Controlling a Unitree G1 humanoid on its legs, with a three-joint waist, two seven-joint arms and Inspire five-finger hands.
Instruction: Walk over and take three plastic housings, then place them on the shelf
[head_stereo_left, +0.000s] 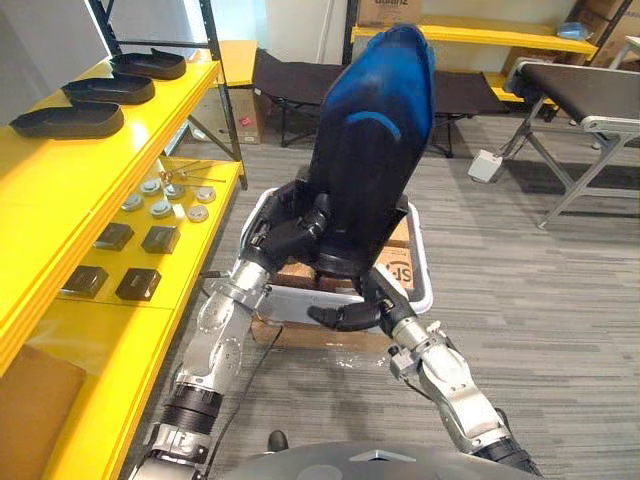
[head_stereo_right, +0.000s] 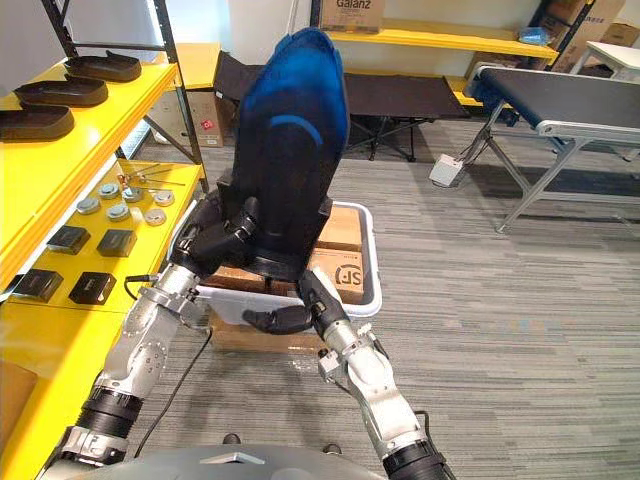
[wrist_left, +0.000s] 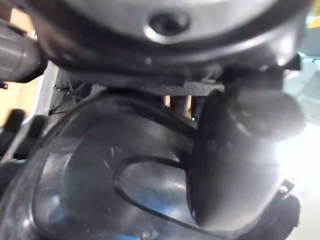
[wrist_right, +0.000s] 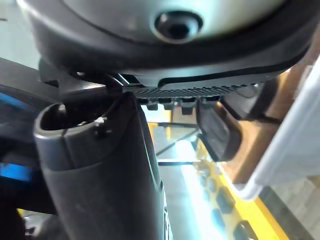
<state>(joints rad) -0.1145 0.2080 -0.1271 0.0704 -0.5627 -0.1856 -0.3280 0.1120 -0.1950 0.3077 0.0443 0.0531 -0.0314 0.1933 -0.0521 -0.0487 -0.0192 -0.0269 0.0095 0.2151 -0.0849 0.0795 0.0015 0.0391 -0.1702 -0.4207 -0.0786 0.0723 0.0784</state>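
I hold a large dark plastic housing (head_stereo_left: 370, 150) with a blue sheen upright in front of me, over a white bin (head_stereo_left: 424, 270). My left hand (head_stereo_left: 290, 238) is curled round its lower left edge. In the left wrist view the thumb (wrist_left: 235, 165) presses on the housing's inner face (wrist_left: 100, 170). My right hand (head_stereo_left: 372, 298) sits under the housing's bottom edge on the right. Three more dark housings (head_stereo_left: 148, 65) (head_stereo_left: 108, 90) (head_stereo_left: 67, 120) lie in a row on the top yellow shelf (head_stereo_left: 100, 150) at the left.
The lower yellow shelf (head_stereo_left: 215, 200) holds round metal discs (head_stereo_left: 165, 205) and small black boxes (head_stereo_left: 128, 262). The white bin holds a cardboard box (head_stereo_right: 340, 250). A grey conveyor table (head_stereo_left: 590, 100) stands at the right, and a black cot (head_stereo_left: 300, 80) and more yellow shelving at the back.
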